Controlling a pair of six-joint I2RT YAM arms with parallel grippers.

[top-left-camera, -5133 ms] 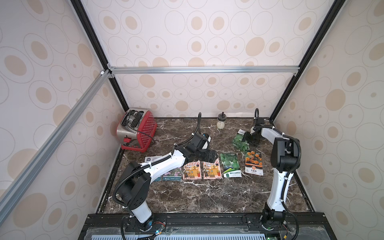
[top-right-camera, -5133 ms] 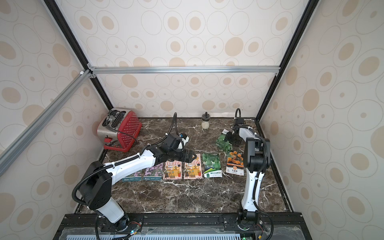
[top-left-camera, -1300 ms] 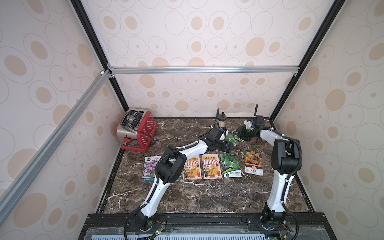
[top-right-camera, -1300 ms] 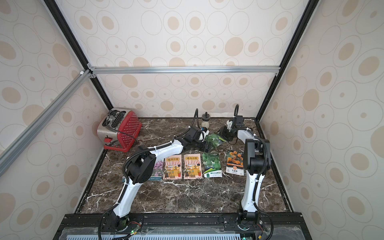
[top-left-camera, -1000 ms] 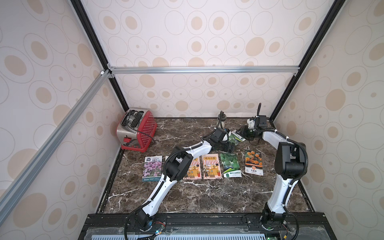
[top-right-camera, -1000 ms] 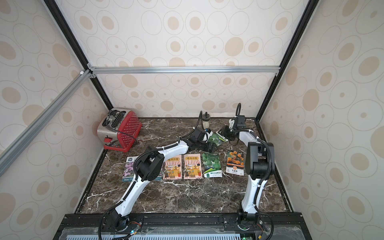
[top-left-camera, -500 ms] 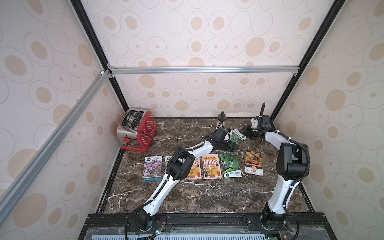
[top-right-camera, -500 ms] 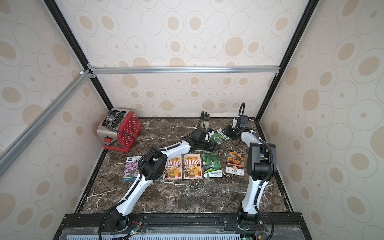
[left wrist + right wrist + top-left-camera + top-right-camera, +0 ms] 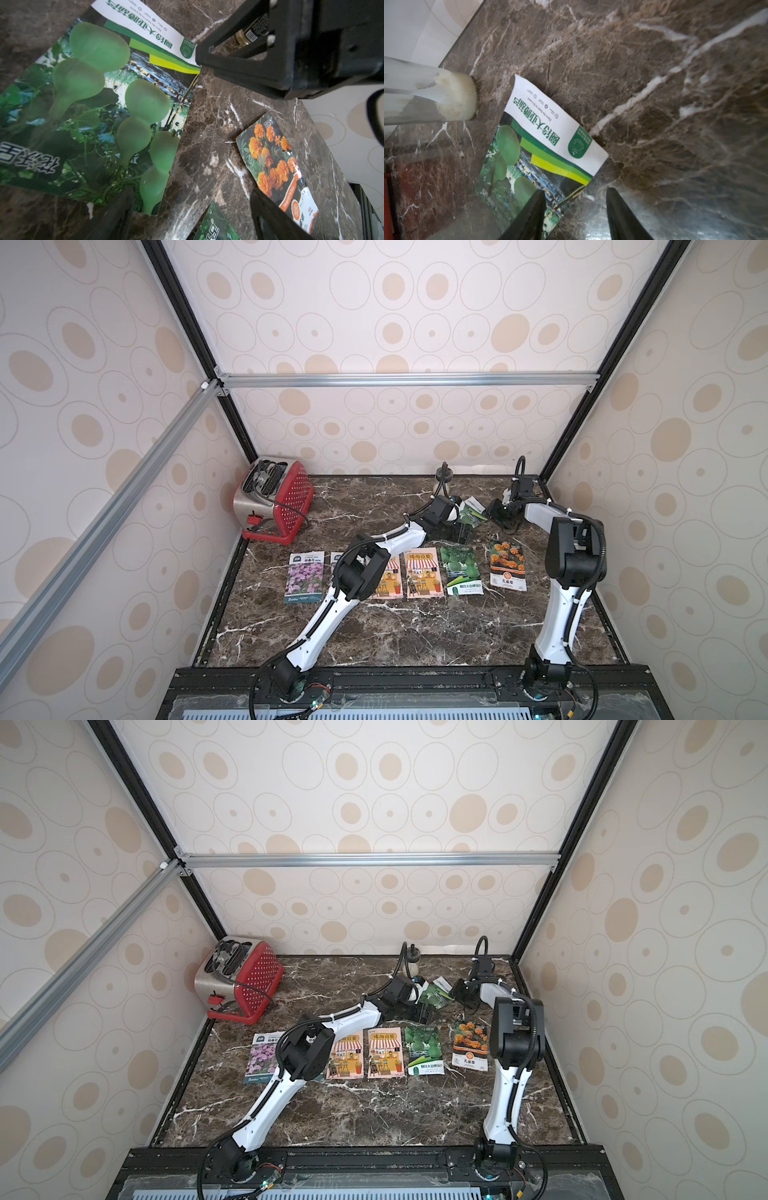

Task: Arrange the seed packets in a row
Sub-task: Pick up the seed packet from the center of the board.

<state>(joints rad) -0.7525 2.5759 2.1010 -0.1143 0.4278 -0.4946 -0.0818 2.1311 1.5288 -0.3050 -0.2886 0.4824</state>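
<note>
A loose green vegetable seed packet (image 9: 472,511) (image 9: 93,108) (image 9: 542,145) lies askew near the back of the table, between both grippers. My left gripper (image 9: 460,532) (image 9: 191,218) stands open beside its near edge, holding nothing. My right gripper (image 9: 495,513) (image 9: 575,207) is open at the packet's white-banded corner, with one finger (image 9: 529,214) over the packet's edge. In front lies a row of seed packets: purple-flower (image 9: 305,576), two shopfront ones (image 9: 423,572), green vegetable (image 9: 460,570), marigold (image 9: 507,566) (image 9: 276,166). My left arm hides part of the row.
A small jar (image 9: 441,479) (image 9: 436,97) stands at the back wall close behind the loose packet. A red toaster (image 9: 272,499) with its cord sits at the back left. The right wall (image 9: 582,497) runs close beside my right arm.
My left gripper has reached a little further back and right, up to the loose green packet. My right gripper has hardly moved. My left gripper's opening looks unchanged; my right gripper has closed somewhat.
</note>
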